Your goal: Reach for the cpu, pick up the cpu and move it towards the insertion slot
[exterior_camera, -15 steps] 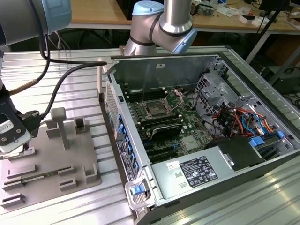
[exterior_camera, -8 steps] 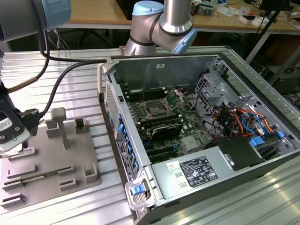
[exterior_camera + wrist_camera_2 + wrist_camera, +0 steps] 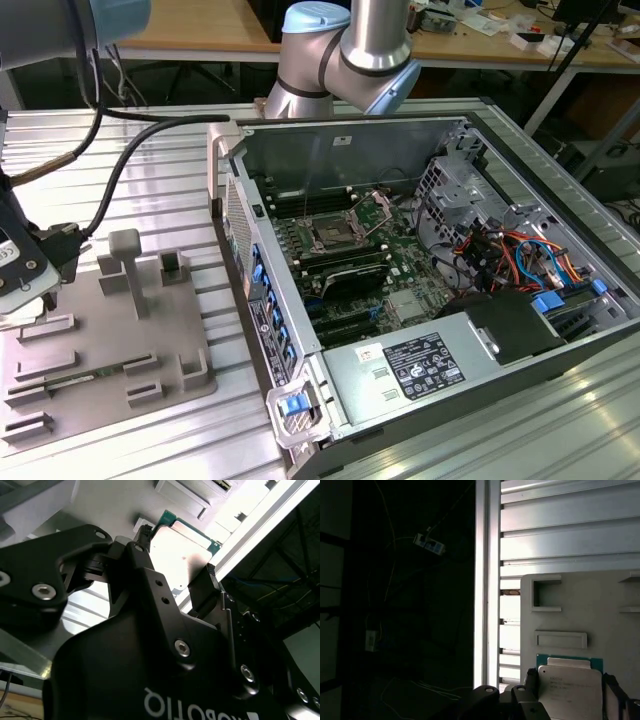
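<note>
The gripper [image 3: 568,684] pinches the cpu [image 3: 570,695] by two opposite sides. The rectangular chip (one side longer than the other) lies flat, shiny top up, over the grey tray [image 3: 600,610], far from the insertion slot [image 3: 330,236].

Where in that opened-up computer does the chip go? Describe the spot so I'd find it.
Start at the open computer case on the exterior view's right, then its green motherboard. The insertion slot lies high on the board in that view: a square, shiny metal frame with a dark centre, unlike the long narrow black memory slots beside it.
</note>
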### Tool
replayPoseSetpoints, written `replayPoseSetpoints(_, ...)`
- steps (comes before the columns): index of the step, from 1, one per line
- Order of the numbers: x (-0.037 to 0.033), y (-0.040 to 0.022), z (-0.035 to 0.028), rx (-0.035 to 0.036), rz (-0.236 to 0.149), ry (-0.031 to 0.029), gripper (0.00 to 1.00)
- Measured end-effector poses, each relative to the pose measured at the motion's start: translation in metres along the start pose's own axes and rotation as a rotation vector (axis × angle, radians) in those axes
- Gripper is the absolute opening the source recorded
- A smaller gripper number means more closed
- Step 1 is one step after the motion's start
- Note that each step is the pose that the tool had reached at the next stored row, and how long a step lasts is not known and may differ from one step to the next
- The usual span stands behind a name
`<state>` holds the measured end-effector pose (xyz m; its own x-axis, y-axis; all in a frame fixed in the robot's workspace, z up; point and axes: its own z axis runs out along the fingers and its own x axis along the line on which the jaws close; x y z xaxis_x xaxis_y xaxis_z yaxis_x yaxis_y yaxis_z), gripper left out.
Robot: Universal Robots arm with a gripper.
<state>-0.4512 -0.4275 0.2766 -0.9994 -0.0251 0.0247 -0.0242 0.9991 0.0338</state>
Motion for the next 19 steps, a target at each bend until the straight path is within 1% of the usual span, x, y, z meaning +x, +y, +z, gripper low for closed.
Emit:
replayPoseSetpoints(1,0.0001,0.0001,-0.0019,0.0000,0.000,0.0000,0.55)
replayPoseSetpoints(4,0.0001,0.0001,-0.0035,0.0000,-0.001,0.0001,0.55)
replayPoseSetpoints(19,0.0002,0.0003,-0.0076,0.0000,-0.002,0.0000,0.55)
